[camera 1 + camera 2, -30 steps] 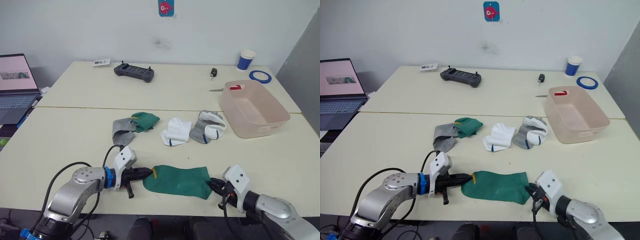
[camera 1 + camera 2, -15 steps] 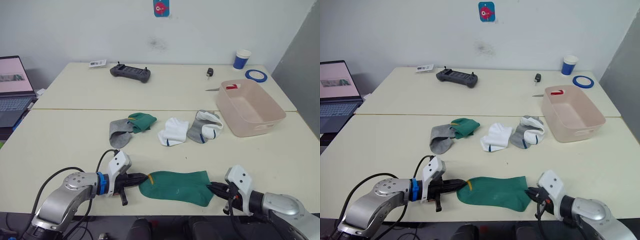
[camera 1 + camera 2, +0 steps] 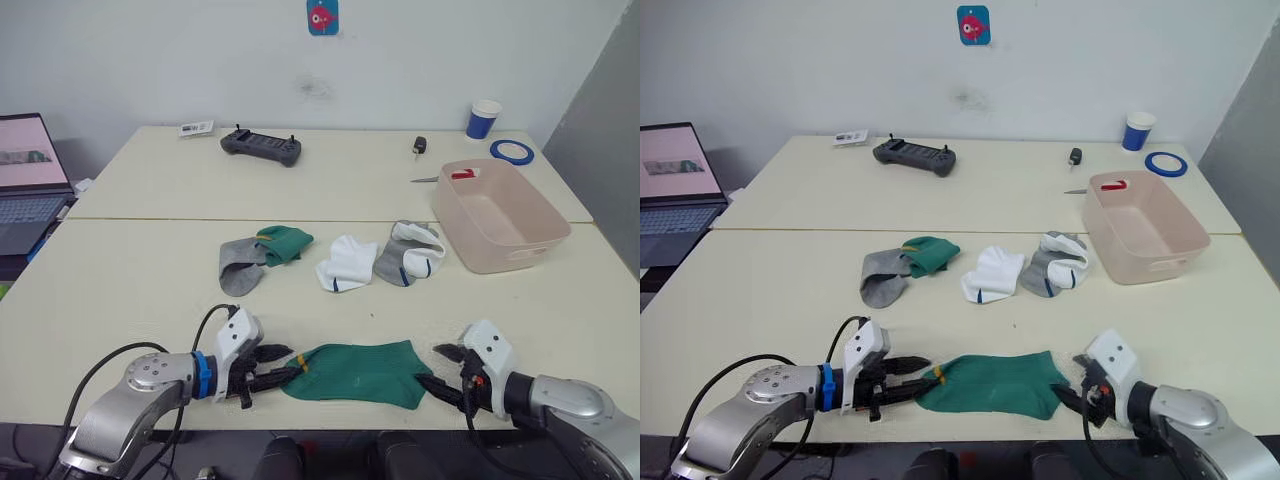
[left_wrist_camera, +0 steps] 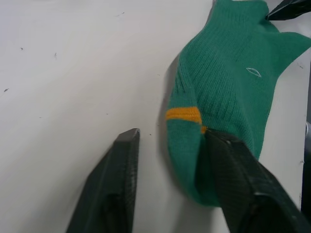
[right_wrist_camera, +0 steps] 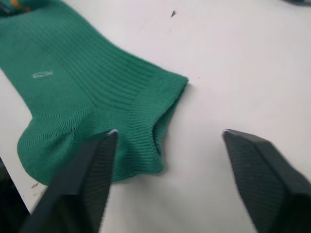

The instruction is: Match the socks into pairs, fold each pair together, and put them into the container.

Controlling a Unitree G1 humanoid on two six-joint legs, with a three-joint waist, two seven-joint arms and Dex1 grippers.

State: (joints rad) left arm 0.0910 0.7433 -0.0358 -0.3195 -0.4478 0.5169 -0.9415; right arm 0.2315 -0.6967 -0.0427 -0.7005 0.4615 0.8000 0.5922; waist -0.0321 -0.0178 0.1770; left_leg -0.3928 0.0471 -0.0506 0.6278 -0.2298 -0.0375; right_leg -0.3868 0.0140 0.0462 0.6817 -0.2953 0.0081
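Observation:
A green sock [image 3: 355, 373] with a yellow mark lies flat near the table's front edge. My left gripper [image 3: 280, 366] is open at its marked end, and in the left wrist view one finger [image 4: 238, 179] rests against the sock [image 4: 228, 77]. At the cuff end my right gripper [image 3: 438, 370] is open, its fingers [image 5: 92, 165] straddling the cuff [image 5: 146, 126] without closing on it. Mid-table lie a grey sock [image 3: 238, 265] overlapped by another green sock [image 3: 287, 242], a white sock [image 3: 348, 262], and a grey and a white sock bunched together [image 3: 410, 255]. The pink container [image 3: 520, 245] stands at the right.
A black controller [image 3: 260, 146], a key fob [image 3: 420, 146], a paper cup [image 3: 483, 119] and a blue tape roll [image 3: 512, 151] sit on the far table. A laptop [image 3: 25, 180] is at the far left. A small red item [image 3: 462, 174] lies behind the container.
Both grippers were shut on the ends of the green sock and have opened. The sock now lies loose and flat on the table.

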